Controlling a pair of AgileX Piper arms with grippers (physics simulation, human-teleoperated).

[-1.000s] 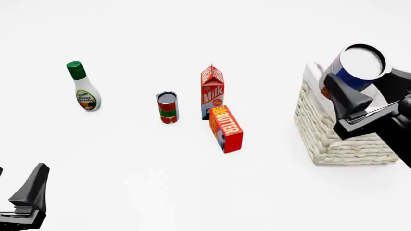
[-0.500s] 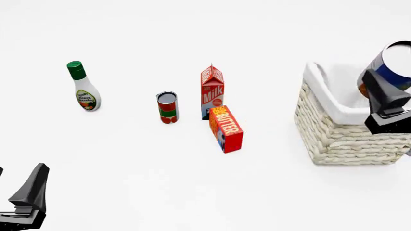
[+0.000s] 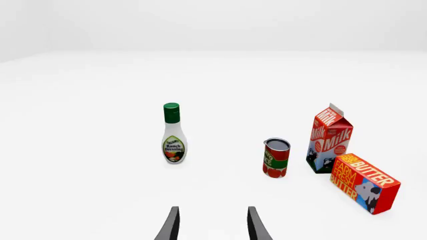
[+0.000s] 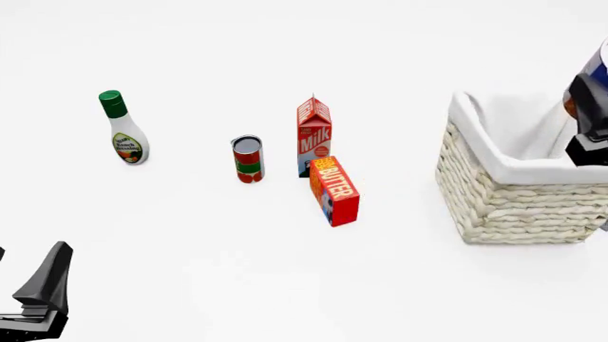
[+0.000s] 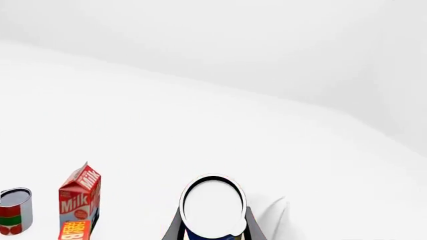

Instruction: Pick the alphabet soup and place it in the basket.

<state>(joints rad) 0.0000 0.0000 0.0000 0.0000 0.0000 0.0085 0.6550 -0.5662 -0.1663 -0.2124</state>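
Observation:
The alphabet soup (image 4: pixel 599 70) shows only as a blue-labelled sliver at the front view's right edge, held above the far right part of the basket (image 4: pixel 508 210). My right gripper (image 4: pixel 599 107) is shut on it, with one black finger (image 4: pixel 587 117) in view over the basket's white lining. In the right wrist view the can's silver-white top (image 5: pixel 213 206) sits between the fingers of the right gripper (image 5: pixel 213 231). My left gripper (image 4: pixel 38 303) is low at the near left, open and empty; its two fingertips stand apart in the left wrist view (image 3: pixel 212 230).
A ranch dressing bottle (image 4: pixel 124 132) stands at the far left. A red-and-green can (image 4: pixel 247 159), a milk carton (image 4: pixel 314 135) and a butter box (image 4: pixel 334 191) are grouped mid-table, left of the basket.
My right gripper has carried the can to the right, from over the basket's opening to above its far right side, mostly past the frame's edge. The left arm has not moved.

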